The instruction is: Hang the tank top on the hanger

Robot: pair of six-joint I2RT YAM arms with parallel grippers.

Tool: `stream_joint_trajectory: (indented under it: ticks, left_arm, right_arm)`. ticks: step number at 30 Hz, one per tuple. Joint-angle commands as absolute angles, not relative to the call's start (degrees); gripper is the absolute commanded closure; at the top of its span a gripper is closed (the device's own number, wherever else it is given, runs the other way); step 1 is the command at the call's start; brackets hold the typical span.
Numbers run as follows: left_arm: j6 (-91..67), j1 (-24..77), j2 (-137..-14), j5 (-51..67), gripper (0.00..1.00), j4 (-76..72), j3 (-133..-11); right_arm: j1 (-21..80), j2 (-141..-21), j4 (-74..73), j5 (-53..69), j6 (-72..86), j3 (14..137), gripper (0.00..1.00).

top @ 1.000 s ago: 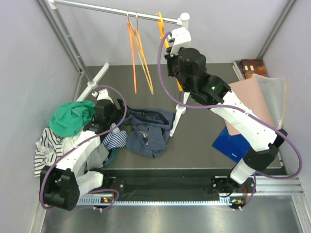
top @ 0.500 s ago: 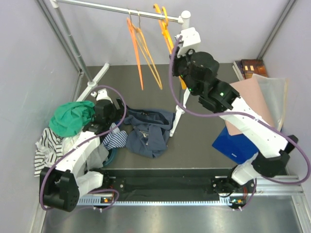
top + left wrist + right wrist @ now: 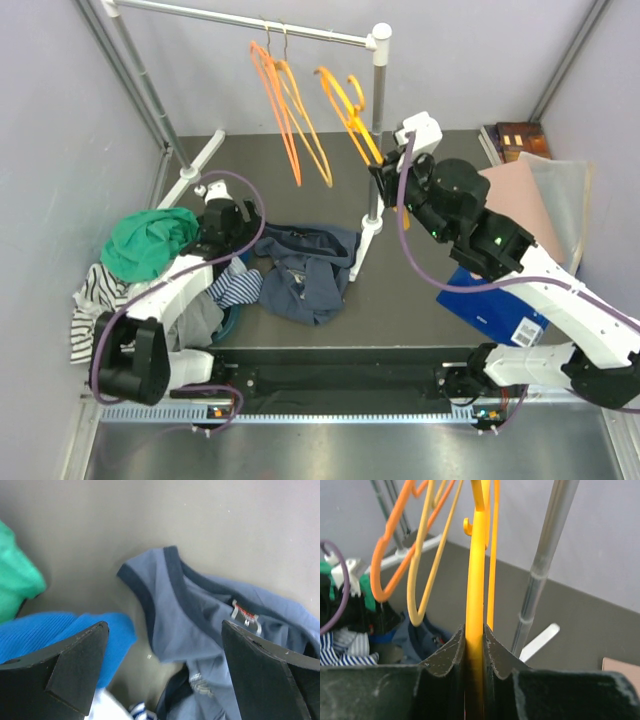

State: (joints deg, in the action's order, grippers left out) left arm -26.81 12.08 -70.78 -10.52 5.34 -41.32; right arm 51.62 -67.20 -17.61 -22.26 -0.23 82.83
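At the far left of the top view a green garment (image 3: 150, 240) lies heaped on the dark desk (image 3: 420, 290), with a striped cloth (image 3: 92, 305) just below it in the frame. The left arm reaches over this pile. In the left wrist view, the left fingers (image 3: 164, 625) stand spread as wide as they go, one at each lower corner, with nothing between them. They hang above the desk and touch no cloth.

Under and between them lies the tank top (image 3: 305, 270), crumpled on the desk at centre left of the top view. One dark-edged strap points to the upper left of the wrist view, and a small label shows at the neck. A bright blue cloth (image 3: 45, 630) lies just beside it.

Across the top of the frame runs the rack's rail (image 3: 200, 12), from which a redder orange hanger (image 3: 272, 100) and a paler one dangle. To their right the hanger (image 3: 345, 100) is tilted below the rail and near the rack's post (image 3: 378, 120). The right fingers (image 3: 475, 647) are pinched tight on its amber bar.

At the far right lie a tan sheet (image 3: 520, 210) and a blue board (image 3: 485, 300).
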Motion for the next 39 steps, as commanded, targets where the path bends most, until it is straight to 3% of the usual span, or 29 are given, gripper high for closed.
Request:
stream_joint_trajectory:
  ticks: [1,9,16,22,25,26,29,30,31,39]
  left_arm:
    - [-28.12,11.69,-76.89,-9.84,0.01,1.23,-47.62]
    - [-27.16,10.81,-86.83,-9.58,0.1,-2.11,-52.9]
    - [-26.98,8.88,-94.91,-9.14,0.32,-1.41,-56.34]
    - [-27.77,8.79,-98.34,-7.39,0.36,-1.32,-57.65]
    - [-27.77,8.79,-99.92,-6.59,0.44,-1.41,-58.36]
    - [-27.6,8.79,-100.28,-6.42,0.49,-1.49,-58.53]
    - [-27.07,8.79,-100.9,-4.75,0.79,-2.54,-58.45]
    - [-26.9,8.79,-101.07,-4.4,0.93,-2.72,-58.45]
    - [-26.55,8.7,-101.34,-3.61,1.0,-3.07,-58.53]
    - [-22.16,8.61,-94.41,2.63,1.0,-9.13,-55.73]
  right_arm:
    - [52.29,-64.34,-19.07,-19.34,4.73,77.7,1.0]
    - [52.29,-59.42,-22.06,-17.93,8.26,70.67,1.0]
    - [52.29,-59.15,-22.15,-15.65,11.68,65.31,1.0]
    - [52.29,-60.82,-20.3,-12.04,12.92,62.67,1.0]
    - [52.21,-61.61,-20.04,-9.94,13.36,61.79,1.0]
    - [52.29,-61.7,-20.04,-9.41,13.53,61.53,1.0]
    - [52.21,-61.61,-19.43,-7.21,14.06,60.3,1.0]
    - [52.21,-61.61,-19.34,-5.81,14.24,59.94,1.0]
    - [52.12,-61.61,-18.81,-4.93,14.33,59.25,1.0]
    - [51.5,-61.79,-15.65,3.16,14.07,56.69,1.0]
